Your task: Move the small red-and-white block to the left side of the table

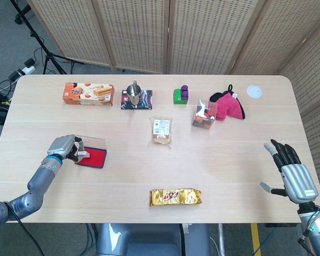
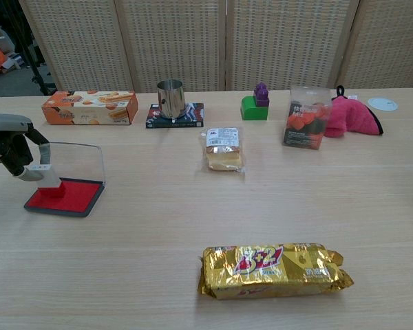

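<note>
**What we are not seeing**

We are losing part of the left hand point(image 2: 10, 148) past the chest view's left edge. Its fingers are covering much of the small block point(image 2: 47, 180). The right hand point(image 1: 292, 175) is missing from the chest view entirely.
</note>
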`<state>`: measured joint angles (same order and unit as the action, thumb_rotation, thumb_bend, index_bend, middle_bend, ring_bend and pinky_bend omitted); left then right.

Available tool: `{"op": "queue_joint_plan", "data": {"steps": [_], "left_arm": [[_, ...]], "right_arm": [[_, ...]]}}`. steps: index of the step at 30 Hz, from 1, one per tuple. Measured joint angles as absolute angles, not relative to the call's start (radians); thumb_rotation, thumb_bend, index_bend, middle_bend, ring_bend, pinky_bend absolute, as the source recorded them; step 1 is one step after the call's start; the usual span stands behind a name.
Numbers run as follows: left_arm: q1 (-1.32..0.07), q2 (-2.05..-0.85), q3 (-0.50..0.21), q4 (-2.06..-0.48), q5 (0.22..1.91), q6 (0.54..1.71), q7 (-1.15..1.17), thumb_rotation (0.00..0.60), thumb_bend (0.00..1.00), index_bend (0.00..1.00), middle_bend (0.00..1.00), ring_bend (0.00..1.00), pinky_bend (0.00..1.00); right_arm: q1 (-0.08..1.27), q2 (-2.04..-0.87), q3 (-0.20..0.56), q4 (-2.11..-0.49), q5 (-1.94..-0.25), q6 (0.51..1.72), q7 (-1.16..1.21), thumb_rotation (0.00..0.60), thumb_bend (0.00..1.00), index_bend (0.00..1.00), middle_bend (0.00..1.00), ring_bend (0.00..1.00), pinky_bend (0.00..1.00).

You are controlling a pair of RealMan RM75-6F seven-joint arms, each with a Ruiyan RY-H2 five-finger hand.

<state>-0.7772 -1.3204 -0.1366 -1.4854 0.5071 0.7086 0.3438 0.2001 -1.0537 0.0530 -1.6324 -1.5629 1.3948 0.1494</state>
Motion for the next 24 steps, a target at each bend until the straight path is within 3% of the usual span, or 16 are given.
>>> {"op": "queue_joint_plan", "data": {"steps": [24], "left_arm": [[-0.807,-1.360,-0.090,-1.403,0.471,0.678,0.291,0.600,0.40,0.65,1.00,1.00,1.00]], "right_arm": [[0.200,-1.054,0.053,-1.634,-1.560,1.393,0.148,0.600,0.00,0.00,0.00,0.00,0.00]]}}
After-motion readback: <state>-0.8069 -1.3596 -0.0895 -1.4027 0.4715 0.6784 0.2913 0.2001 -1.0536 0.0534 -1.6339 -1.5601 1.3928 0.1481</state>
